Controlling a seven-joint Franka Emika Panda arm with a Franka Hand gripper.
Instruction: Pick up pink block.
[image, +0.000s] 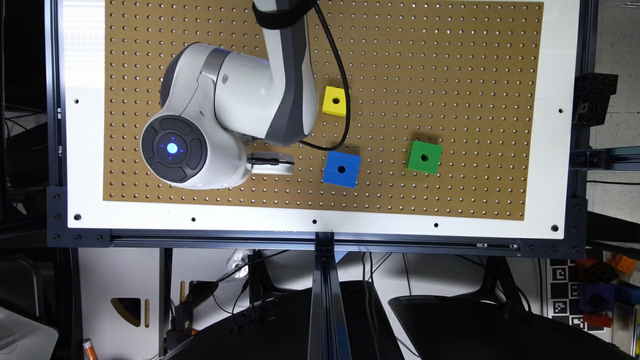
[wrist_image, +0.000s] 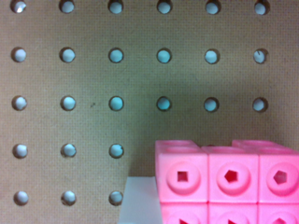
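The pink block (wrist_image: 229, 184) sits close up in the wrist view, with rows of round studs that each have a small hole. It rests on the brown pegboard (wrist_image: 93, 84), and a pale white surface (wrist_image: 136, 200) lies beside it. In the exterior view the arm's bulky white wrist covers the board's left part. My gripper (image: 270, 164) shows there as a white part just beyond the wrist. The frames do not show whether it is open or shut.
A blue cube (image: 342, 169) lies just to the exterior view's right of the gripper. A yellow cube (image: 335, 101) is behind it and a green cube (image: 424, 157) further right. A black cable (image: 345, 100) loops down past the yellow cube. The white border (image: 320, 220) frames the pegboard.
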